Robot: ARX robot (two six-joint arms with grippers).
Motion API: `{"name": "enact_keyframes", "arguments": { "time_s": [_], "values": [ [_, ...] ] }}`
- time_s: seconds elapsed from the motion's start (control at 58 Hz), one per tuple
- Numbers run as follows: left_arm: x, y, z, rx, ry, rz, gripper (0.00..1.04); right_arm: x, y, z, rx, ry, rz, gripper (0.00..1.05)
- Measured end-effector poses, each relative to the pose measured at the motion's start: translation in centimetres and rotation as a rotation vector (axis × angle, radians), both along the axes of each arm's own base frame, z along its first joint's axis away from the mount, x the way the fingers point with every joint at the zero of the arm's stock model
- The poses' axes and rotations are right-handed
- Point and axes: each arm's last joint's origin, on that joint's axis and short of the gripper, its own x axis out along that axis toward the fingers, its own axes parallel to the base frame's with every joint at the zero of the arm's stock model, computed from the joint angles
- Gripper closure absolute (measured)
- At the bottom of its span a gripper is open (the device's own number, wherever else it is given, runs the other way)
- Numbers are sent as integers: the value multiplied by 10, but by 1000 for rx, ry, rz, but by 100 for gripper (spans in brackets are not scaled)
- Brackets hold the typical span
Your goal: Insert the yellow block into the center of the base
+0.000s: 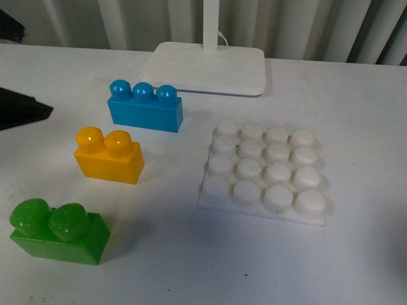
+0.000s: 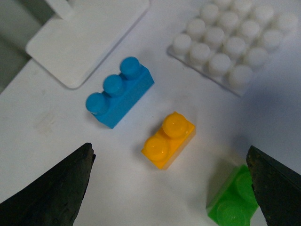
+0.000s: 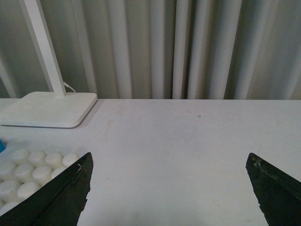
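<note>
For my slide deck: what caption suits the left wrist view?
Open left gripper frames the yellow block, flanked by the blue brick and green brick, with the studded base beyond.

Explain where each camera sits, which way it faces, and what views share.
Front view: on the robot's body, looking down at the orange-yellow plastic two-stud block and flat white studded base plate; a dark part at the left edge.
Left wrist view: overhead, looking down on the block between the open left gripper's fingers.
Right wrist view: low, facing the pale curtain, between the open right gripper's fingers.
Shared: base and white lamp stand, in all three.
</note>
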Motion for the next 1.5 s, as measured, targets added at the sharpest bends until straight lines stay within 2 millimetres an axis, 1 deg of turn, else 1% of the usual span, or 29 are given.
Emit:
{"name": "enact_keyframes", "arguments": {
  "time_s": [0.155,0.276,0.397,0.517,0.793,0.897,0.983,1.103,1.241,1.345,1.5],
  "values": [
    [18,-10,-5,170,54,-111,6,0,0,0,0,0,0,9],
    [34,-16,-5,256,70,-165,6,0,0,0,0,0,0,9],
    [46,-21,-8,323,99,-199,6,0,0,0,0,0,0,9],
    [55,-27,-14,392,126,-226,6,0,0,0,0,0,0,9],
    [71,-41,-24,464,155,-277,6,0,0,0,0,0,0,9],
    [75,-45,-32,510,167,-292,6,0,0,0,0,0,0,9],
    [81,-48,-42,581,170,-308,6,0,0,0,0,0,0,9],
    [87,-50,-50,616,173,-326,6,0,0,0,0,0,0,9],
    [93,-54,-55,623,164,-332,6,0,0,0,0,0,0,9],
    [95,-58,-54,595,161,-347,6,0,0,0,0,0,0,9],
    [94,-67,-47,530,168,-395,6,0,0,0,0,0,0,9]
  ]
}}
